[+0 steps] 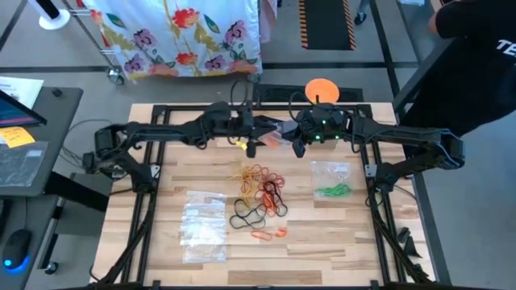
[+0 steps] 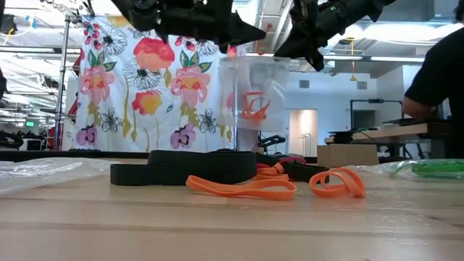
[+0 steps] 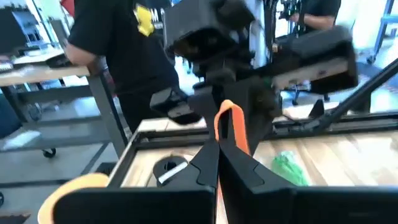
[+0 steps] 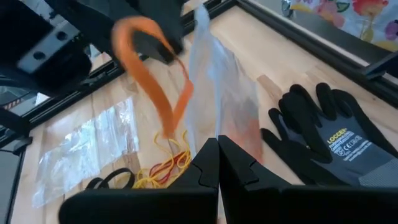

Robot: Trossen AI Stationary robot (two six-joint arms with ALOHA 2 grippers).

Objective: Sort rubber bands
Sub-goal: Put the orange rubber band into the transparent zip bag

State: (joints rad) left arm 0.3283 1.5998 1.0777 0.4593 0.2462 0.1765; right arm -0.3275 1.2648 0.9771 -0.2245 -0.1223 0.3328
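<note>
The only clear writing is on the black glove (image 4: 329,146), whose grey cuff reads LOCCEF; part of a white "TE" shows on the dark shirt of a person (image 1: 476,64) beside the table's right far corner; going left to right across the butcher-block table (image 1: 161,209), a clear plastic bag (image 1: 203,225) lies flat on the left, the loose rubber bands (image 1: 262,193) in yellow, red, black and orange are heaped at the centre, and a second clear bag with green bands (image 1: 332,191) inside lies on the right; the left gripper (image 3: 217,146) hangs above the far middle of the table with its fingers closed on an orange rubber band (image 3: 231,124); just to its right the right gripper (image 4: 217,144) has its fingers pinched shut on the top edge of a hanging clear bag (image 4: 221,93), which in the low view holds orange bands above the table; the held band dangles right beside that bag's mouth; the glove lies on the wood near the far edge; beyond the table a floral cloth (image 2: 145,80) hangs to the left, and farther right are white walls and a desk.
</note>
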